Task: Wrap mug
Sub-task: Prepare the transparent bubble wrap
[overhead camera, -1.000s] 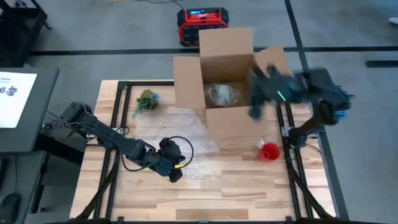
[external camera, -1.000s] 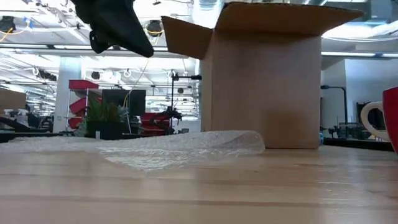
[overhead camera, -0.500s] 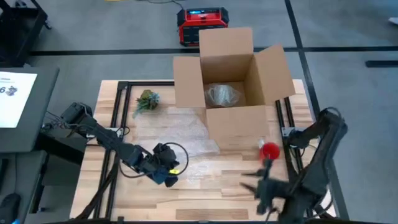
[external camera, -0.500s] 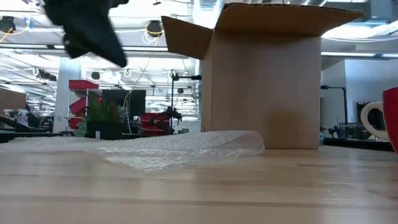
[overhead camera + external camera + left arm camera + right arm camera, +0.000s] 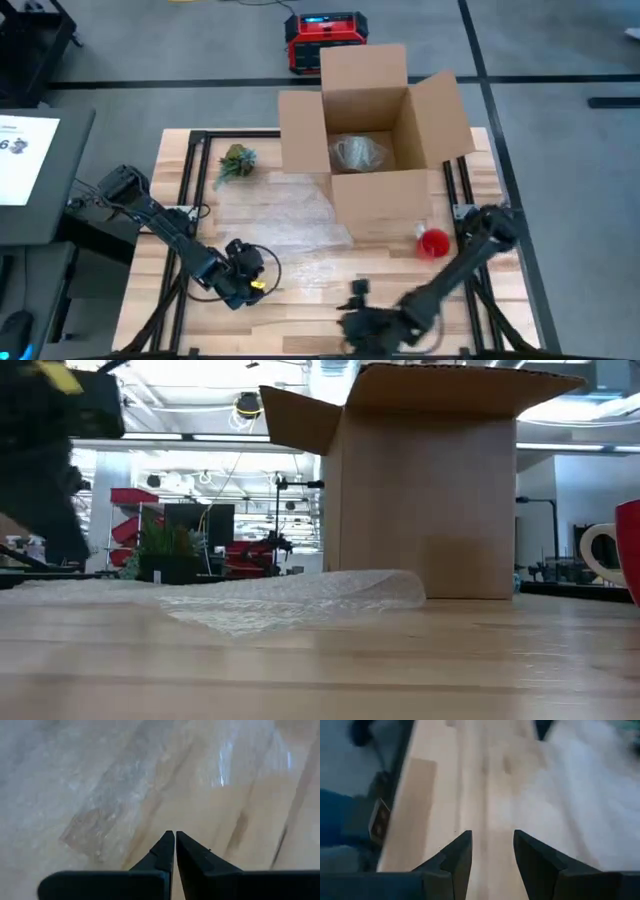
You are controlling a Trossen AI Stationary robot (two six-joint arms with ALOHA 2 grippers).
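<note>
A red mug [image 5: 433, 243] stands on the table to the right of the open cardboard box [image 5: 375, 205]; in the low view the red mug [image 5: 630, 550] is at the right edge. A clear bubble-wrap sheet [image 5: 290, 218] lies flat on the table left of the box, and a bubble-wrapped bundle [image 5: 358, 152] sits inside it. My left gripper [image 5: 175, 835] is shut and empty, above the sheet's near left part [image 5: 245, 285]. My right gripper [image 5: 492, 837] is open and empty, low over the bare wood by the table's near edge [image 5: 350, 318].
A small potted plant [image 5: 237, 160] stands at the far left of the table. The box's flaps stand up and out over the far right. Bare wood [image 5: 310, 300] lies between the two grippers. A red device [image 5: 325, 38] sits on the floor beyond the table.
My right arm has swung from above the box at the far right down to the table's near edge and toward the left. My left gripper has moved a little toward the near left corner. The sheet, the mug and the box have stayed put.
</note>
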